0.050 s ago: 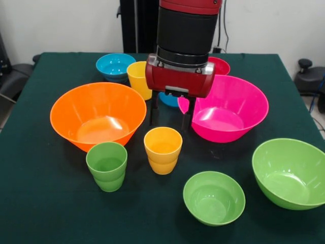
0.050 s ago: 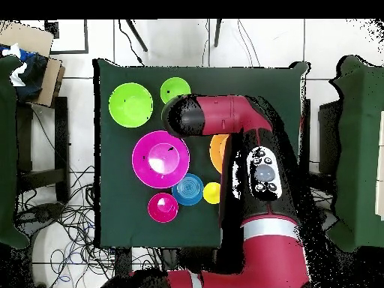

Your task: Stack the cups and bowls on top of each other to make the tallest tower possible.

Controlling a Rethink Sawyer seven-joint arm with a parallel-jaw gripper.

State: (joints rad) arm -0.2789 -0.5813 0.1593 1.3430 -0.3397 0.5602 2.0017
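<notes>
The tool (image 1: 169, 116) hangs open and empty over the counter (image 1: 45, 203), between the big orange bowl (image 1: 98, 114) and the pink bowl (image 1: 229, 108). The orange-yellow cup (image 1: 163, 149) sits just in front. It looks light, hard and slippery. Pinching its rim seems best.

Bright, even light falls from above; soft white glare sits inside the large orange bowl (image 1: 98, 115), the large pink bowl (image 1: 229, 107) and the two green bowls near the tabletop's (image 1: 45, 203) front right corner. Shadows beneath the things on the dark green cloth are faint and short. The front view is fairly sharp throughout.
</notes>
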